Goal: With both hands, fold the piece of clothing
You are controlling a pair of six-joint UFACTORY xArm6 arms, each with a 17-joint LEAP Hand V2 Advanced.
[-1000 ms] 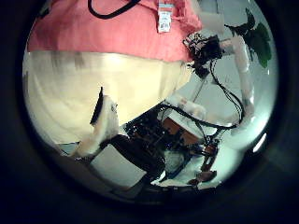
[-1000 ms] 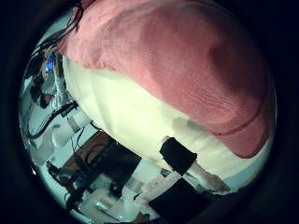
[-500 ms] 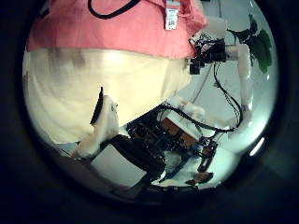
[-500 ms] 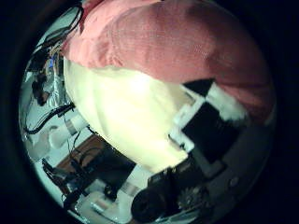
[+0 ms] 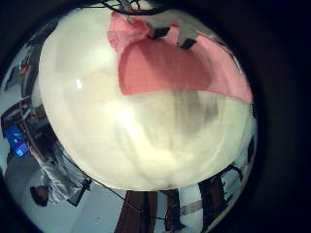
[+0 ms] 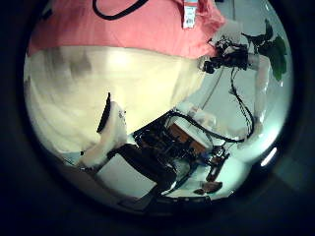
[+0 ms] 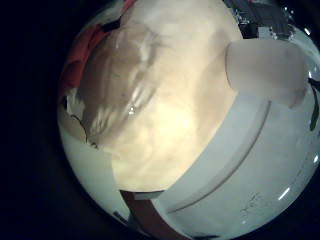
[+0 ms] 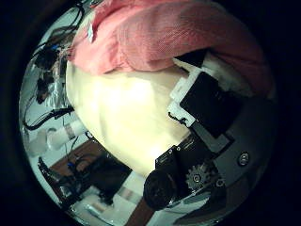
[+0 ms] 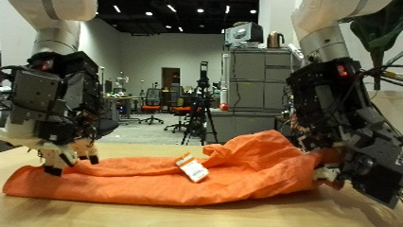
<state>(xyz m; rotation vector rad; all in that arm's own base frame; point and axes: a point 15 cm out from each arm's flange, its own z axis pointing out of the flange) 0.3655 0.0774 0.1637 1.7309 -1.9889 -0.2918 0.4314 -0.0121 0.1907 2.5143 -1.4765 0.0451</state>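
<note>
The left hand (image 9: 53, 104) is seen hanging over one end of the garment, fingers pointing down and loosely relaxed, their tips on the cloth; nothing is seen pinched between them. Over at the other end, the right hand (image 9: 346, 128) is set low against the raised fold, and its fingers (image 8: 209, 99) are shown lying against the fabric in its thumb side palm view, though whether cloth is gripped cannot be told. The orange garment (image 9: 189, 172) is spread in a long, rumpled strip across the wooden table (image 9: 76, 213), between the two hands, bunched higher toward the right hand. A white tag (image 9: 193, 169) is turned up near the middle of the strip. In the left hand's thumb side palm view, the cloth (image 6: 118, 25) and bare tabletop (image 6: 128, 84) are both caught.
</note>
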